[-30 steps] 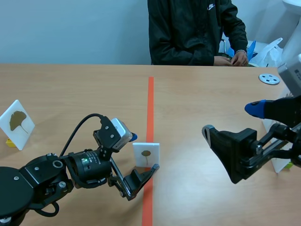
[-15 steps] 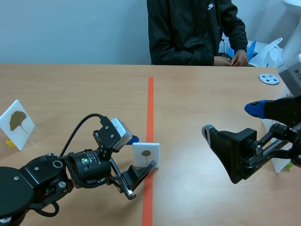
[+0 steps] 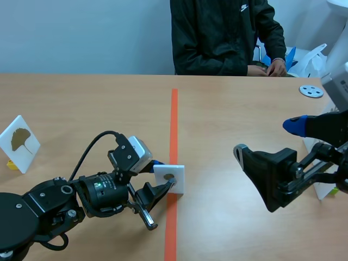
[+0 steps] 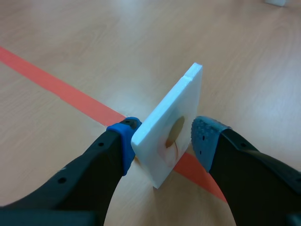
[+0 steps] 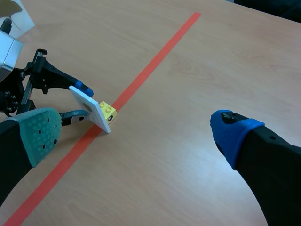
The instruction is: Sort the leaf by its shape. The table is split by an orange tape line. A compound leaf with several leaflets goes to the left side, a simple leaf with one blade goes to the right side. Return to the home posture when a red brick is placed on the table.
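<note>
We see the left claw [image 4: 164,141] clenched on the leaf card [image 4: 171,113] at the tape line [image 3: 174,117]. The right claw [image 5: 136,134] hangs released, well right of it.

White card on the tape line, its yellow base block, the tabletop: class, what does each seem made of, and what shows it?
White card: matte, rigid plastic or foam board, judging by its thick, clean-cut edge. Yellow block: moulded plastic, probably; slightly glossy, with studs on top. Tabletop: wood-look laminate or veneer, smooth, with pale grain and a soft sheen; which one is unclear.
</note>
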You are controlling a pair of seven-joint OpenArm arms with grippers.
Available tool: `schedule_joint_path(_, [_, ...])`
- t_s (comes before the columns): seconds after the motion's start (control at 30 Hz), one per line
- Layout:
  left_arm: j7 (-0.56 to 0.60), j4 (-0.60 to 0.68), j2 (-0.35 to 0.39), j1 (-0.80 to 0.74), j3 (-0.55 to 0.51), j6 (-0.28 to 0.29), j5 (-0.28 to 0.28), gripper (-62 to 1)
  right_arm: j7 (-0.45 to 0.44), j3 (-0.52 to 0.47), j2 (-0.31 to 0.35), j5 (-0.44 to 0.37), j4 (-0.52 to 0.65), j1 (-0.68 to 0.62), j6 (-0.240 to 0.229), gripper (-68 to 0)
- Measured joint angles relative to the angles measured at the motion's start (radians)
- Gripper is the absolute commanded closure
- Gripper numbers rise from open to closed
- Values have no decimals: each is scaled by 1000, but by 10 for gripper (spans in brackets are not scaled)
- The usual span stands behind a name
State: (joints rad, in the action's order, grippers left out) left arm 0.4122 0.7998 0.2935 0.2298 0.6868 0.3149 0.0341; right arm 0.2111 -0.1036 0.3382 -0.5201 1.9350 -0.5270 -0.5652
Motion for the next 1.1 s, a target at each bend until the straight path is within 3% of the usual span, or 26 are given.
schedule_joint_path(0.57, [1,0,0,0,0,0,0,-170,0,0,0,0,0,0,0,-679])
schedule_joint_path(0.73, [1,0,0,0,0,0,0,-47,0,0,0,0,0,0,0,-679])
schedule_joint_path(0.97, [1,0,0,0,0,1,1,-41,0,0,0,0,0,0,0,-679])
schedule_joint_path(1.1, [-14,24,17,-6,0,53,68,-41,0,0,0,0,0,0,0,-679])
